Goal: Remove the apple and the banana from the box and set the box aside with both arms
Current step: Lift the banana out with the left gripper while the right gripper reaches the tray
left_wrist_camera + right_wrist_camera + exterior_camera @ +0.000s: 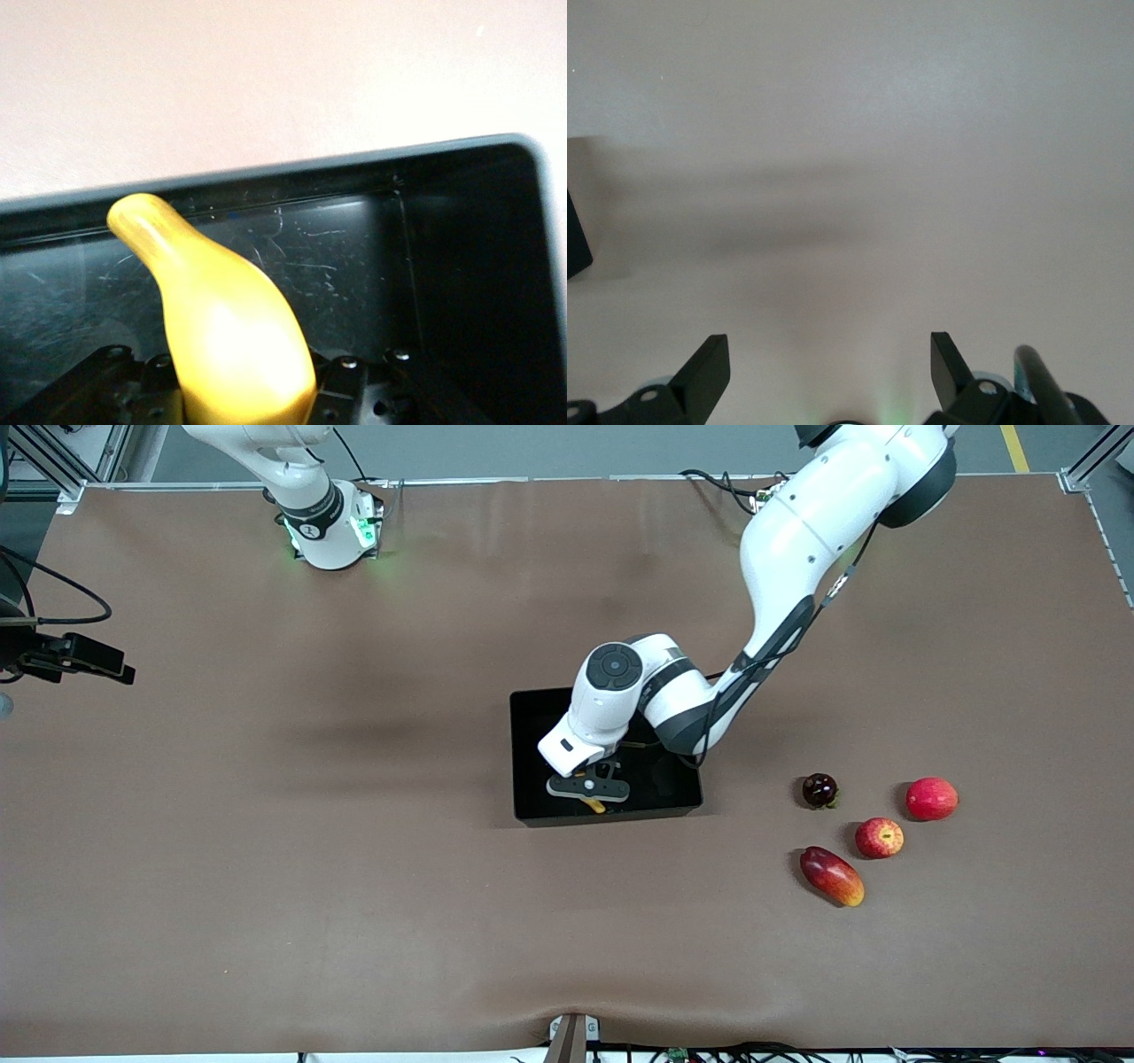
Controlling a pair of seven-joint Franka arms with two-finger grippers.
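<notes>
Two robot arms stand at one brown counter (266, 868), each with one end effector: the left end effector (592, 797) and the right end effector (830, 372). There is one black tray (532, 726) and one yellow banana (221, 328) inside it. Toward the left arm's end of the counter from the tray lie four more fruits: one streaked apple (879, 838), one plain red round fruit (931, 798), one dark maroon round fruit (819, 790) and one oblong mango (832, 876).
</notes>
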